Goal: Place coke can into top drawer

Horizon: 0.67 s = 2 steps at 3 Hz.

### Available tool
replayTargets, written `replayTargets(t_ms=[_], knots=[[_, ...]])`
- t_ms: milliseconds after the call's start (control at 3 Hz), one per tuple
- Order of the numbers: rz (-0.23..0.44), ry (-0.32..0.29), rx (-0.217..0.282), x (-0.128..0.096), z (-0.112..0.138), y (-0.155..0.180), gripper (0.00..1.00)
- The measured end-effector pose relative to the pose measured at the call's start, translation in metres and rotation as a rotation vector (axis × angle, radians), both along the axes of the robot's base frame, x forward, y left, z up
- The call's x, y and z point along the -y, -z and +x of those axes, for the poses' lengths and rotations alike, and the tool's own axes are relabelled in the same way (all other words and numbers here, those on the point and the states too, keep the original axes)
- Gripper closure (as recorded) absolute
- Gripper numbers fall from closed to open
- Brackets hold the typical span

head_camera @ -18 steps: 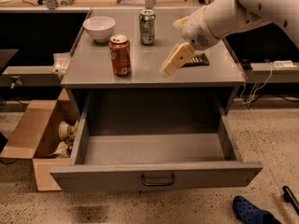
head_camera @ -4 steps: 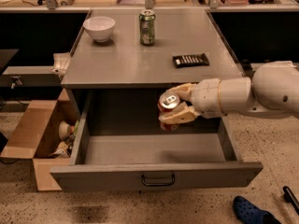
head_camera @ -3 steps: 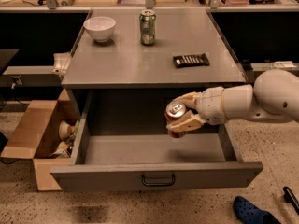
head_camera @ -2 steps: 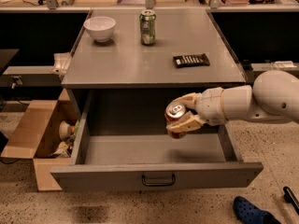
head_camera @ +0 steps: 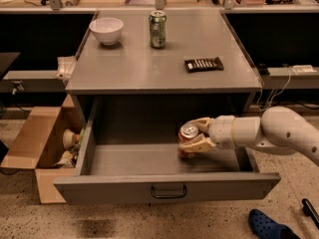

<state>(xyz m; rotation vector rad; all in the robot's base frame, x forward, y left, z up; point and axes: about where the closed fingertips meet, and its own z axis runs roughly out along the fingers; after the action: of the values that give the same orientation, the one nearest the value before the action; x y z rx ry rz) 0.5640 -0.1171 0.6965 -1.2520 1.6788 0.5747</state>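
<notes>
Leftmost, an open cardboard box (head_camera: 30, 148) sits on the speckled floor just beside the grey cabinet (head_camera: 134, 71), with a few small items inside that I cannot make out. On the cabinet top, a white bowl (head_camera: 106, 30) stands near the left rear corner and a green-and-silver can (head_camera: 158, 29) stands upright to its right. A dark, flat bar-shaped packet (head_camera: 203, 63) lies further right, well apart from both. Below, the top drawer (head_camera: 99, 189) stands pulled out, with its dark handle (head_camera: 168, 191) at the centre of the front panel. Inside the drawer, right of centre, the coke can (head_camera: 188, 132) is tilted a little, its silver top towards the camera and its base low by the drawer floor; whether it touches the floor I cannot tell. The gripper (head_camera: 195, 135) reaches in from the right, its two pale fingers (head_camera: 198, 145) clamped round the can, one above and one below in this view. The white arm (head_camera: 269, 133) runs off to the right edge, passing over the drawer's right wall. On the floor at lower right lies a blue shoe (head_camera: 266, 226)
</notes>
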Motion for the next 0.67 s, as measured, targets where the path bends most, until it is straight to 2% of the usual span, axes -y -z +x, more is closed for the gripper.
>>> replayTargets(t_ms=[333,667], knots=[[0.022,0.013,-0.024,0.0010,0.0086,0.0225,1.00],[0.026,0.014,-0.030,0.0007,0.0096,0.0270,0.86]])
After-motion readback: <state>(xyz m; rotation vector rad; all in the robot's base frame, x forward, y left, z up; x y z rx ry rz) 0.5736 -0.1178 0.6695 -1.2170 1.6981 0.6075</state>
